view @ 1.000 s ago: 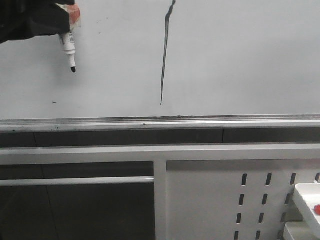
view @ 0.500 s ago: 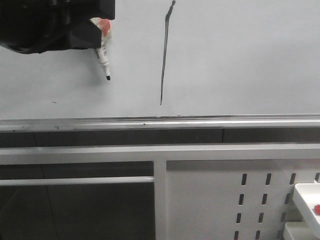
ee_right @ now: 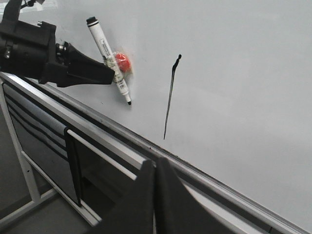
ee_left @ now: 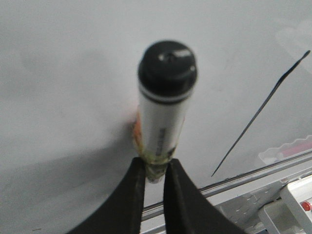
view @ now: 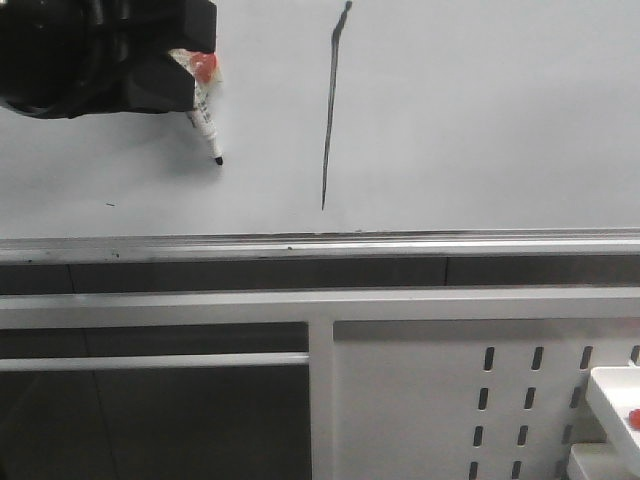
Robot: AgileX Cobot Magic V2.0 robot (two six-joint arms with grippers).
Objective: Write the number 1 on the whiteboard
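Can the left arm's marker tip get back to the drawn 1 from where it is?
Probably yes: the marker sits just left of the number 1, with only bare whiteboard between.

A hand-drawn number 1 (view: 329, 105), a thin slanted black stroke with a small blob at its top end, stands on the whiteboard (view: 480, 120). The marker (ee_left: 163, 112) carries dark print along its white barrel, too blurred to read.
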